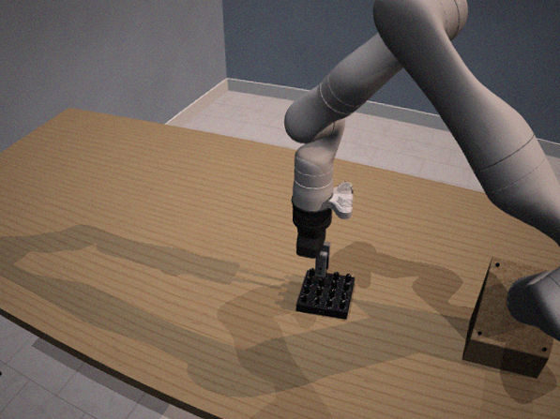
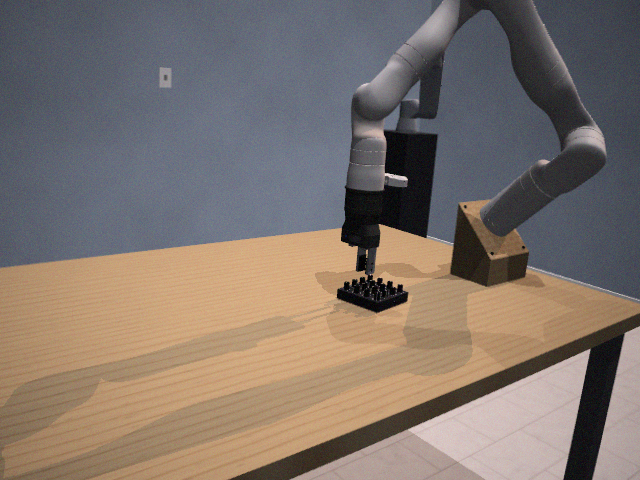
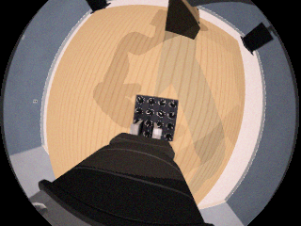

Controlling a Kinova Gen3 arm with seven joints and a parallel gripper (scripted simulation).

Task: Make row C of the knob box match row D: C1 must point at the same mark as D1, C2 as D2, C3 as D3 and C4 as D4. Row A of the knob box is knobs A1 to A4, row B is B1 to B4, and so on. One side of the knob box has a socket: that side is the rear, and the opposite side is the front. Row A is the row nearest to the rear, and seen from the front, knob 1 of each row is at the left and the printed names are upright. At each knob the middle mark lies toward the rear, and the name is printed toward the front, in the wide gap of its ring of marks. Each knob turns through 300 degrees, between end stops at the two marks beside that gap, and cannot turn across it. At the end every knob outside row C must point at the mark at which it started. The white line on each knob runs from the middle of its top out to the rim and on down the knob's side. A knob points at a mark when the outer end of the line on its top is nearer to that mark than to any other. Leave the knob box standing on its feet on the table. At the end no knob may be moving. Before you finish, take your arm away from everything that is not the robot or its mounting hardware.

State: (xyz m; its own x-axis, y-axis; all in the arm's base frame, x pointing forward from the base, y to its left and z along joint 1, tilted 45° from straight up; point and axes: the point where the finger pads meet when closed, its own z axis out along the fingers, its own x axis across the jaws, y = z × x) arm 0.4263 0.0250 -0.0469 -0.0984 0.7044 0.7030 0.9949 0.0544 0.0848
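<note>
The knob box [image 1: 325, 293] [image 2: 372, 294] [image 3: 156, 112] is a small black square block with several short black knobs, standing flat on the wooden table [image 1: 127, 170] [image 2: 155, 310]. The white lines and marks are too small to read. My gripper [image 1: 322, 272] [image 2: 366, 271] [image 3: 147, 126] points straight down. Its fingers stand a small gap apart with nothing between them. The fingertips hang just above the knobs in the row second farthest from the top camera, near that row's left end. I cannot tell which named knob lies under them.
A brown wooden wedge block [image 1: 507, 330] [image 2: 485, 248] [image 3: 182, 15] carries the arm's base at the table's right. A tall black box [image 2: 410, 180] stands behind the table. The arm's shadows cross the table top.
</note>
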